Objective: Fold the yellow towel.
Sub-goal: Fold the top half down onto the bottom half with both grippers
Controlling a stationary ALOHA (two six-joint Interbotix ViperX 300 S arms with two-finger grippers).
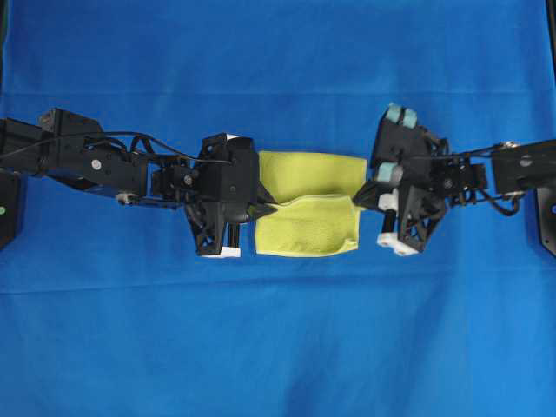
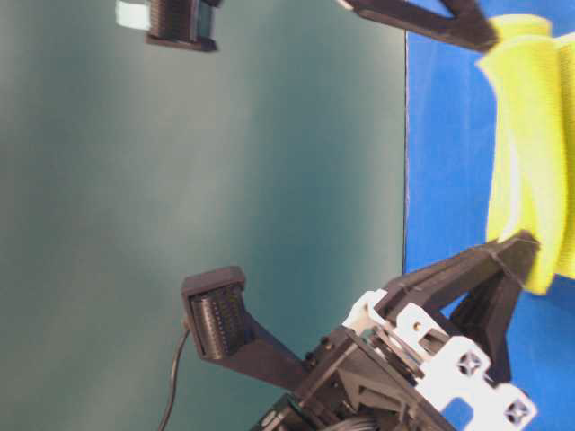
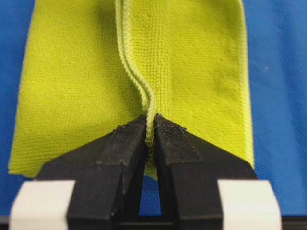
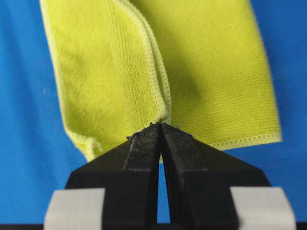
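Your left gripper (image 3: 149, 125) has its jaws pinched together on the hem of the yellow towel (image 1: 308, 204), and from the left wrist view you can see the paler stitched edge running up from between the two black fingers (image 3: 125, 143) in a gentle curve. Your right gripper (image 4: 160, 127) is likewise clamped tight, its jaws meeting on a doubled edge of the cloth where two hemmed layers come together. From overhead, the towel lies in the middle of the blue table cloth (image 1: 278, 347), stretched between the two grippers: the left gripper (image 1: 271, 209) grips its left side about halfway down, and the right gripper (image 1: 365, 198) grips the right side at a similar height. You can see a raised fold line running across the towel between the two grip points, with the lower portion sitting as a flap over the rest. The far part of the towel lies flat on the table cloth, its corners square. In the table-level view, which is turned on its side, the towel (image 2: 535, 153) drapes between the tips of the two grippers, lifted a little off the blue surface at the pinched edges.
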